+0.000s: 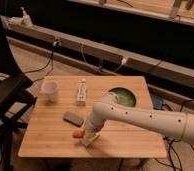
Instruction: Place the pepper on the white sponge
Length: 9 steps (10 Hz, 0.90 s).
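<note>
The small red-orange pepper (78, 134) lies in the lower centre of the frame, touching the left edge of the cream-white sponge (90, 139), which the gripper (91, 133) partly covers from above.
</note>
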Available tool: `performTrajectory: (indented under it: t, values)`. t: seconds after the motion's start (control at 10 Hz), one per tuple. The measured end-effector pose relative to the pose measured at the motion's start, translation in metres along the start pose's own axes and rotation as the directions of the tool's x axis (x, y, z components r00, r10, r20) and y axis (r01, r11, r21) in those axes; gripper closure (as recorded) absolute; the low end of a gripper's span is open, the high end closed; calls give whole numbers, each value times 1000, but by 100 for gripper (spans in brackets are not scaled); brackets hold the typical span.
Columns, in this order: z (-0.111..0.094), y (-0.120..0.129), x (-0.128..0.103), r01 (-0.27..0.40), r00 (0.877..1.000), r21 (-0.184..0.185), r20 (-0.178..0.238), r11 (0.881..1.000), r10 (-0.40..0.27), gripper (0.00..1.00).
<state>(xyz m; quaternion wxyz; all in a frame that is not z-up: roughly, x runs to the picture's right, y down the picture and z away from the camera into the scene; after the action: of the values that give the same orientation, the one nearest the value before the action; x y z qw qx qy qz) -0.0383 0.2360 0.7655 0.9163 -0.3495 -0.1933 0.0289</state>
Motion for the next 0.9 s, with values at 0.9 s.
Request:
performTrajectory:
  t: [0.9]
  values:
    - [-9,0,12,23,999,66,-36,998,-21,57]
